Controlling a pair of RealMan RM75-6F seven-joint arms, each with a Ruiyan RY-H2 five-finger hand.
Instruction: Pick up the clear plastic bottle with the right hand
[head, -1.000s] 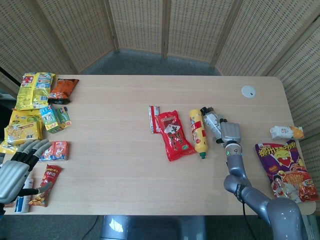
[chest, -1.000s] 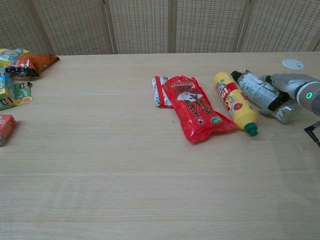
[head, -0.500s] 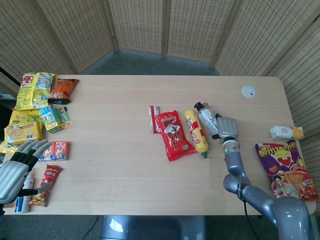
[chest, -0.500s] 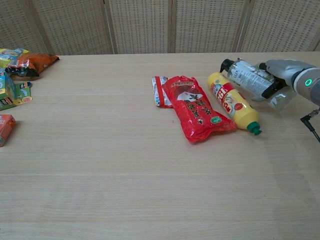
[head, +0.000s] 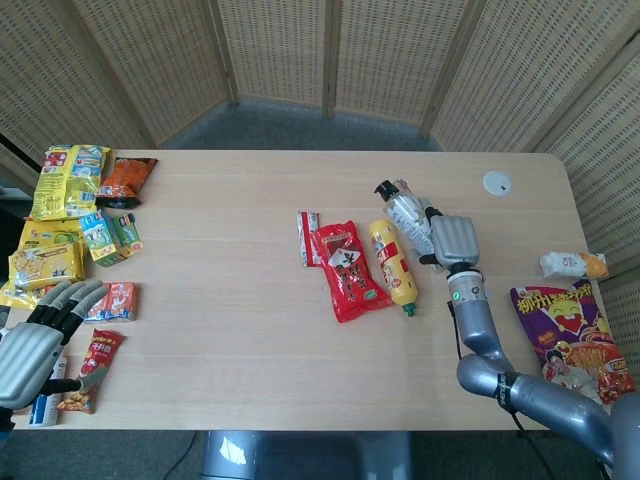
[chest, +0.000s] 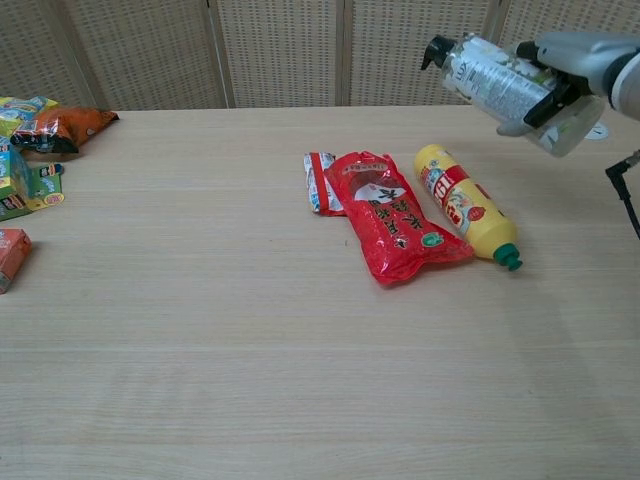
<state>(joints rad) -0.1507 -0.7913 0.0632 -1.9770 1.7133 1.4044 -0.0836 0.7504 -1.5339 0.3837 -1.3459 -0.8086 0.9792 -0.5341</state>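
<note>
Clear plastic bottle (chest: 505, 87) now off the table, carried well above the wood in the chest view; a second ago it lay on the surface just beside the yellow bottle (chest: 463, 203), half a second ago it was only beginning to tilt up; judgement: the pick-up is essentially achieved, only a steady hold is left to confirm. Right hand (head: 449, 239) wrapped around the bottle's lower body, fingers (chest: 548, 88) closed across it, dark cap end pointing up and to the left, bottle tilted rather than upright; grip looks firm, no slack visible, though the far side of the grasp is hidden. Yellow bottle remains flat on the table beside the red snack packet (chest: 393, 214), apart from the lifted bottle. Left hand (head: 35, 340) at the table's near-left edge, fingers spread, holding nothing, near the small snack packs (head: 97, 368).
</note>
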